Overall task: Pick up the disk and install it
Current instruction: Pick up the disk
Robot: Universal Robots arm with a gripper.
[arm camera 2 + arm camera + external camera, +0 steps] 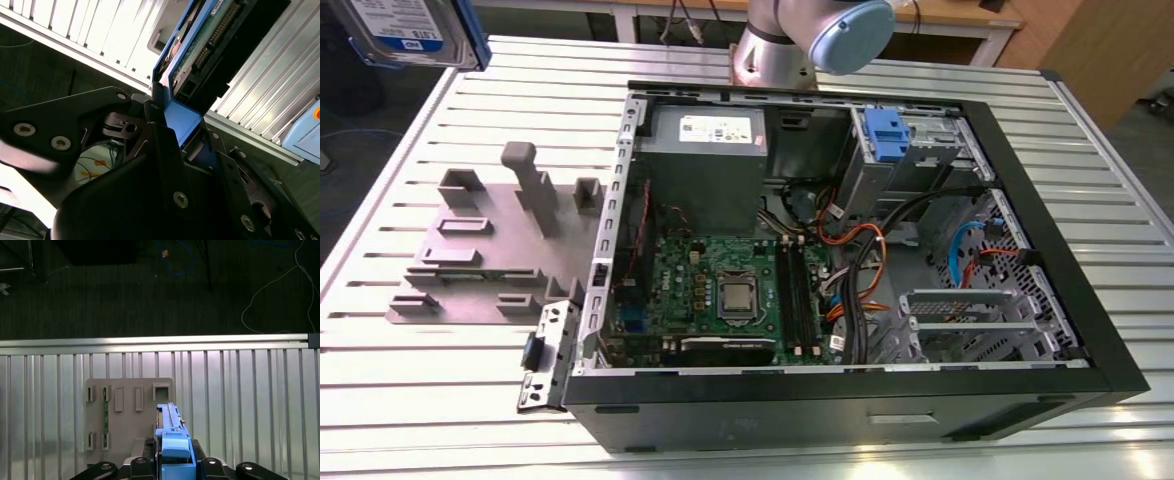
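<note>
The gripper (172, 460) is found clenched on the disk (403, 30), its fingers (165, 150) closed on the blue carrier rail at one end of the drive, as is seen in both wrist views. The disk is held clear of the slatted table (467, 110), at the far corner on the exterior view's left, with its labelled face turned toward that camera. In the first wrist view it is presented edge-on, its long axis running straight out from the gripper toward the table below, where the grey fixture (127, 415) is lying. The open computer case (854, 395) is located well apart from the disk, toward the exterior view's right and nearer that camera. Within the case, a metal drive cage (961, 320) is noted at the near corner on the exterior view's right, and a blue bracket (886, 135) is seated in the far bay. The disk is judged to be picked up but not yet installed.
</note>
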